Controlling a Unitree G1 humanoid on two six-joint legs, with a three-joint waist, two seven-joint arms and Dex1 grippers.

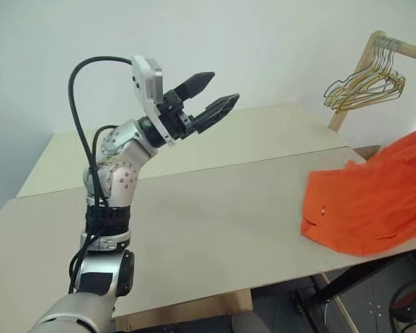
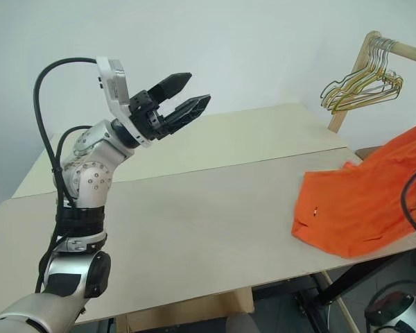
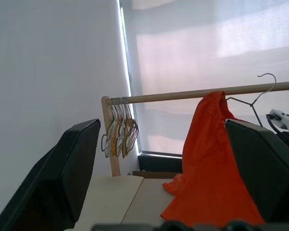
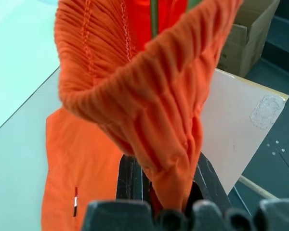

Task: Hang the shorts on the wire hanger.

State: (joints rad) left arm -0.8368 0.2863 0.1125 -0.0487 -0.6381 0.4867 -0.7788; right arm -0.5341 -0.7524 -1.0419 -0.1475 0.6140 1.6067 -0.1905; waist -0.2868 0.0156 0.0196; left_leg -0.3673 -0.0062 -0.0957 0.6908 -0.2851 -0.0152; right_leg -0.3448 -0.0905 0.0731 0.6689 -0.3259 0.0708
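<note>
Two end effectors, two different jobs right now.

Head views: left end effector is raised above the counter, fingers spread, holding nothing. Shorts are well off to its right, lower part flat on the counter's right end, upper part lifted toward the right edge of view. Small white mark near a leg hem faces up. Bunch of gold and grey hangers on a wooden rail sits beyond the shorts.

Left wrist view: both fingers wide apart, and framed between them the shorts run as a tall strip from the counter up to the rail. Long axis is near vertical, top end at the rail. Wire hanger, hook standing free above the rail line, sits just beside the top of the shorts, on the far side from the hanger bunch. Can't tell if fabric touches it.

Right wrist view: right end effector is pressed together, pinching the gathered waistband. Waistband opening gapes beyond the fingers, legs trail down toward the counter.

Step, as I read it: shorts lifted by the waistband, being brought to the hanger; not hung yet. Next move probably needs the free left end effector to steady the hanger or take the other side of the waistband so it can go over the wire.
</note>
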